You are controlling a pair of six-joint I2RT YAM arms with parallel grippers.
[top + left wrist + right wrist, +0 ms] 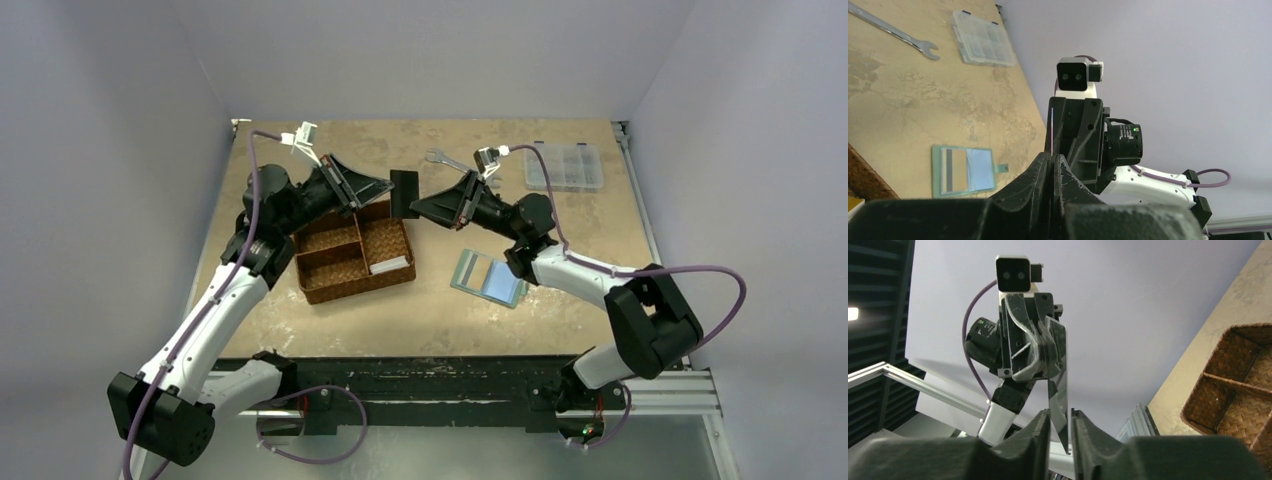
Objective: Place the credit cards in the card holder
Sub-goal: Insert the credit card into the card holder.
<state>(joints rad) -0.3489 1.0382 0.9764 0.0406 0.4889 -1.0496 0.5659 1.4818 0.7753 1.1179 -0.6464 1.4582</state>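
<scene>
Nearest the arm bases, the card holder (488,277) lay spread open on the tabletop (450,322), its blue-grey pockets facing up. In the left wrist view a dark stripe crossed one pale panel, perhaps a card already in, though I could not tell. Just left of it sat the woven basket (352,291), with a white card (391,265) lying in its right-hand compartment, not yet dealt with.

Beyond, above the basket's far edge, the two arms met in the air over a black card (404,193). The left end effector (388,186) was clamped on it. The right end effector (414,206) had its jaws a little apart with the card's lower edge between them, and I could not see them pressing on it. It looked like a hand-over midway.

At the far side lay a wrench (447,160) and a clear compartment box (564,166).

By my reckoning the job was in its early-to-middle part. The black card had yet to go down into the holder, and the white one had to follow.
</scene>
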